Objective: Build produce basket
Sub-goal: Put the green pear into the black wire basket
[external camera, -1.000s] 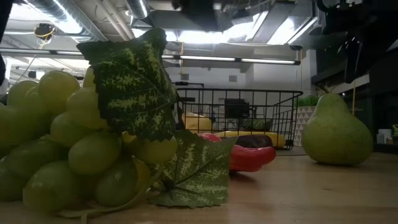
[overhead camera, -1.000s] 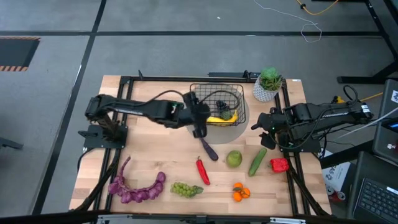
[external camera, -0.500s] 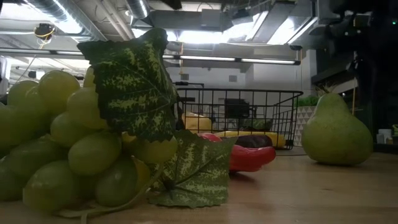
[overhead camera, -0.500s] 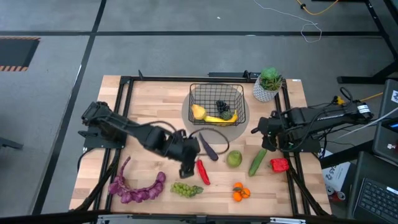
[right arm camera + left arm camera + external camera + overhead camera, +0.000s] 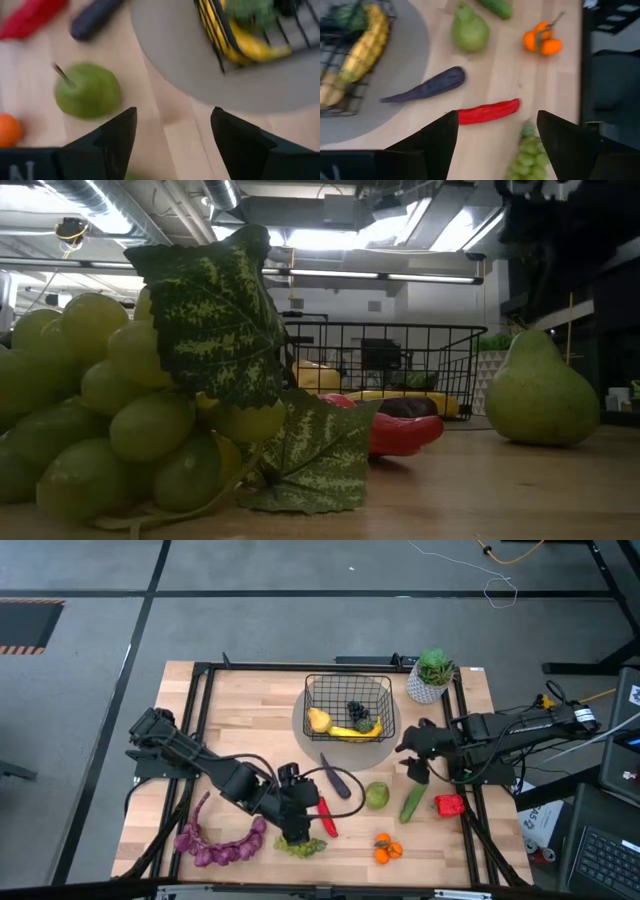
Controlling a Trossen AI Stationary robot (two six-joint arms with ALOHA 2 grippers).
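The left gripper (image 5: 297,830), fingers apart and empty, hangs over the green grapes (image 5: 302,845) near the desk's (image 5: 240,710) front edge; the right gripper (image 5: 413,771), also apart, hovers above the cucumber (image 5: 413,801).

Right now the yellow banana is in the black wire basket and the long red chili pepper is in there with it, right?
Not quite. The yellow banana does lie in the black wire basket, but the long red chili pepper is not in there. The high view shows it lying on the wooden table, near the green grapes.
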